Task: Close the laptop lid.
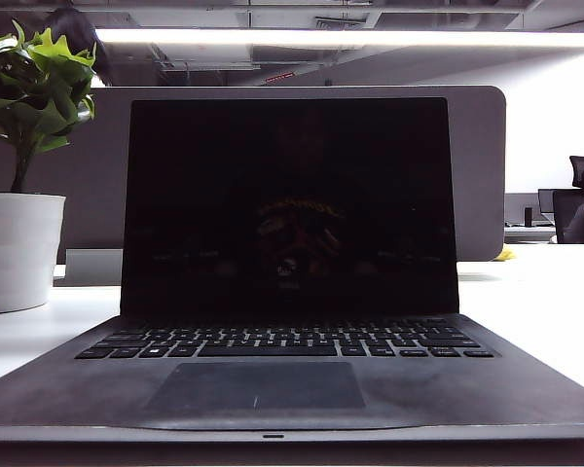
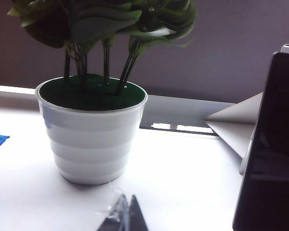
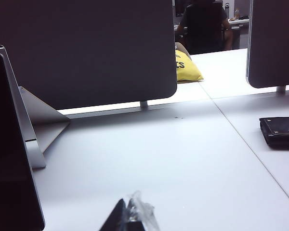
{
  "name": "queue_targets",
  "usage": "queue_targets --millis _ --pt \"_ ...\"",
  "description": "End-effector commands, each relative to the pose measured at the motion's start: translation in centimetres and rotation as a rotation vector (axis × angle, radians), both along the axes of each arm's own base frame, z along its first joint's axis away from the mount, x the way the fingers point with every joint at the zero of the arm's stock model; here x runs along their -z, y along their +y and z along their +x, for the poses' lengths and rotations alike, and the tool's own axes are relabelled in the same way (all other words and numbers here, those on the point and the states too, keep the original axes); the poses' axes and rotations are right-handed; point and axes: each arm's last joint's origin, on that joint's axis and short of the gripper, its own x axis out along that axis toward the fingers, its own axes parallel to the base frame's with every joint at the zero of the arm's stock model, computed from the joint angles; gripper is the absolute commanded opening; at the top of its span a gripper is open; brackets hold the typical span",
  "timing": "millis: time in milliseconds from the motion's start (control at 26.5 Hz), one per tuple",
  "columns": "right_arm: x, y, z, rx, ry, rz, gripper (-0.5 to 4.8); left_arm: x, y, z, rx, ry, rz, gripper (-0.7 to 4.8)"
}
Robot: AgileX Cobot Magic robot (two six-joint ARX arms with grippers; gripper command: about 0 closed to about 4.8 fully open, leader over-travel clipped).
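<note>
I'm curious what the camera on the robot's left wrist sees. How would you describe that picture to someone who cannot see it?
A white ribbed pot holding a dark green plant stands on a white table, filling most of the view. The open laptop lid rises edge-on beside it, upright with its dark screen showing. The tip of the left gripper pokes in low in front of the pot, touching nothing.

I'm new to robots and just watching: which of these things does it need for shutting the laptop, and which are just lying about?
Needed:
laptop lid, standing open
left gripper
right gripper

Just lying about:
potted plant
yellow bag
black case
</note>
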Motion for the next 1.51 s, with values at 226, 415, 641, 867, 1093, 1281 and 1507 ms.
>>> queue_targets --millis 226,415,641,867,1093,1281,1507 --pt "-0.2 0.0 0.0 -0.003 -0.02 0.008 -0.01 -0.2 0.0 0.0 0.002 -0.018 -0.004 -0.05" --pt "-1.1 0.0 -0.1 -0.004 -0.102 0.011 -0.01 -1.3 0.1 -0.2 -0.016 -0.133 -0.093 -0.05" --pt "-3.7 0.0 -0.7 -0.013 -0.191 0.064 -0.01 -2.9 0.1 -0.6 0.001 -0.19 -0.186 -0.05" --pt "-6.2 0.1 1.7 -0.051 -0.079 0.062 -0.01 -6.3 -0.2 1.1 0.093 -0.169 -0.21 -0.05" --pt "-7.6 0.4 8.8 -0.156 -0.035 0.052 -0.01 -6.4 -0.5 8.5 0.249 -0.051 -0.177 -0.05" --pt "-7.0 0.6 15.2 -0.225 0.06 0.055 -0.01 -4.3 -2.0 15.9 0.346 0.056 -0.203 -0.05" --pt "-6.5 0.9 19.9 -0.318 0.078 0.051 -0.01 -4.1 -3.8 20.4 0.404 0.064 -0.19 -0.05"
